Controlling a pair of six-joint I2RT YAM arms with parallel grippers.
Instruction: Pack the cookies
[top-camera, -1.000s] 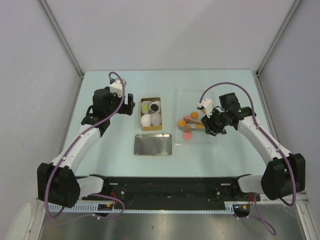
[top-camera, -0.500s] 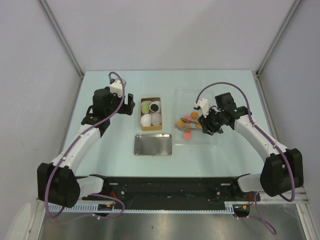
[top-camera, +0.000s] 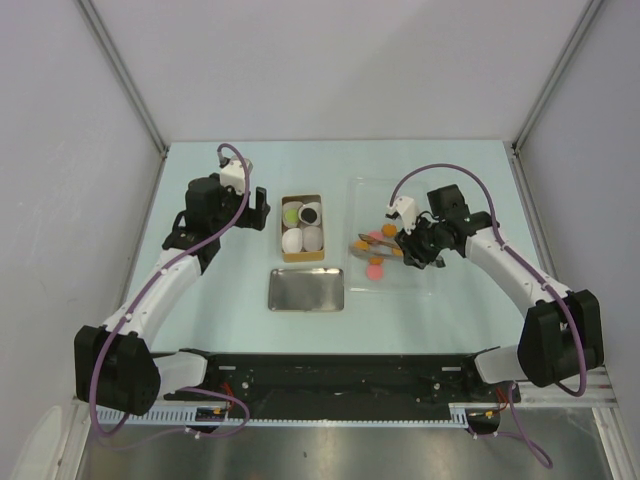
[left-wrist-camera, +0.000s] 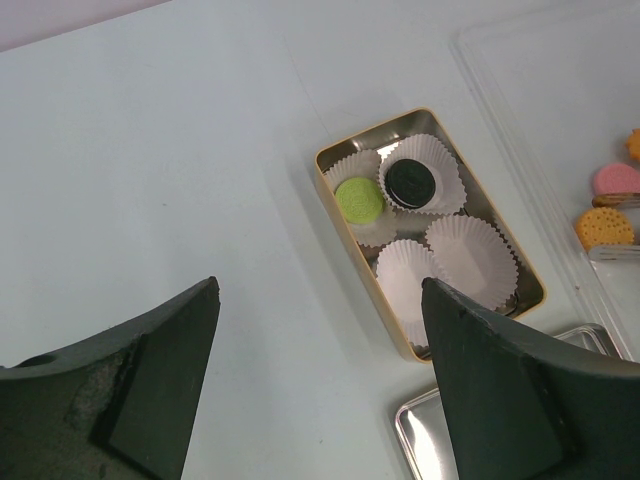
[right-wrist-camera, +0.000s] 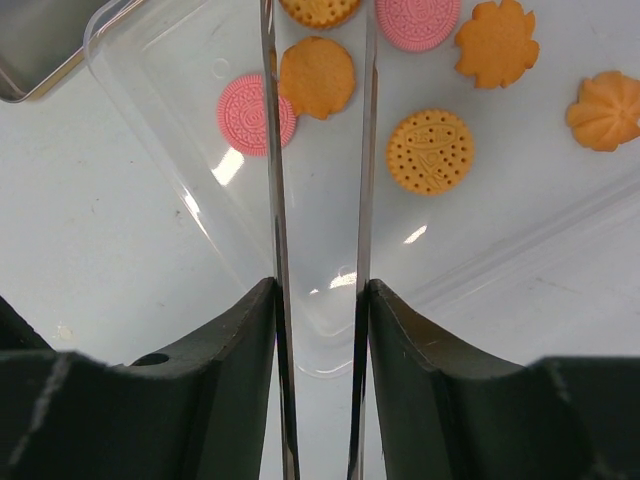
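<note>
My left end effector (left-wrist-camera: 320, 295) hangs apart, upper left of the top view, beside the tin (left-wrist-camera: 344, 216). The tin's cups hold a green cookie (left-wrist-camera: 359, 199) and a black cookie (left-wrist-camera: 408, 180). My right end effector (right-wrist-camera: 320, 290) is clamped on tongs (right-wrist-camera: 274, 200) over the tray (right-wrist-camera: 200, 190), centre right, where orange and pink cookies (right-wrist-camera: 430, 150) lie.

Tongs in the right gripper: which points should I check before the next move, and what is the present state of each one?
1. Tongs clamped in the right gripper: ok.
2. Tongs above the tray with the cookies: ok.
3. A cookie between the tong tips: cannot tell, the tips are outside the wrist view.
4. Free cups in the tin: ok, two are empty.
5. Left gripper open and apart from the tin: ok.
</note>
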